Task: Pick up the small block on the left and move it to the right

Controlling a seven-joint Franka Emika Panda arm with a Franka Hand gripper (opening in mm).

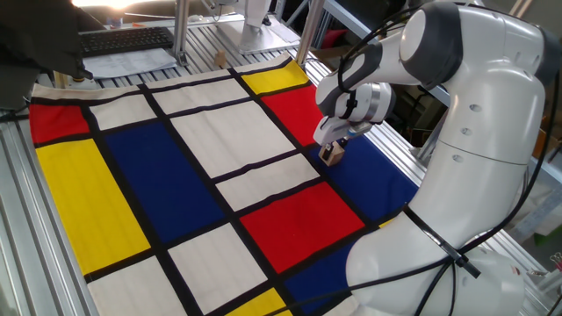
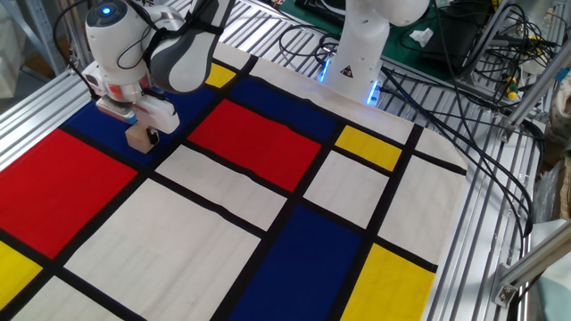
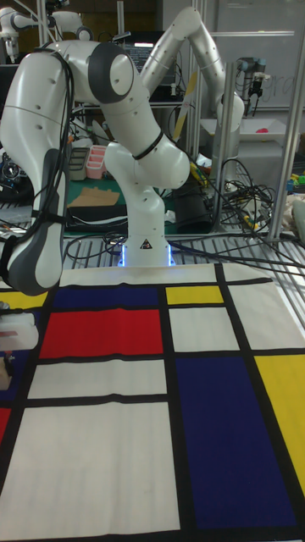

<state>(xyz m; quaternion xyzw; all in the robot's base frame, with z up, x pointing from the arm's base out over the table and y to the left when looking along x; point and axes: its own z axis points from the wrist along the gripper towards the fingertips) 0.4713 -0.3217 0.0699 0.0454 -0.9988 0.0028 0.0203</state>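
At right of centre in one fixed view, the gripper (image 1: 332,149) points down with the small block (image 1: 331,155) clamped between its fingers, the cube at the edge of a blue panel of the colour-block cloth (image 1: 176,175), though from this side it is hard to say whether the cube touches the cloth or hangs just above it. The other fixed view shows the same grip at upper left, the small block (image 2: 136,136) tan beneath the gripper (image 2: 139,131) and a dark finger (image 2: 153,136) against its side. The tall fixed view catches only a sliver of the block (image 3: 4,370) at the left edge, but shows the arm's base (image 3: 144,246) at the cloth's far edge.
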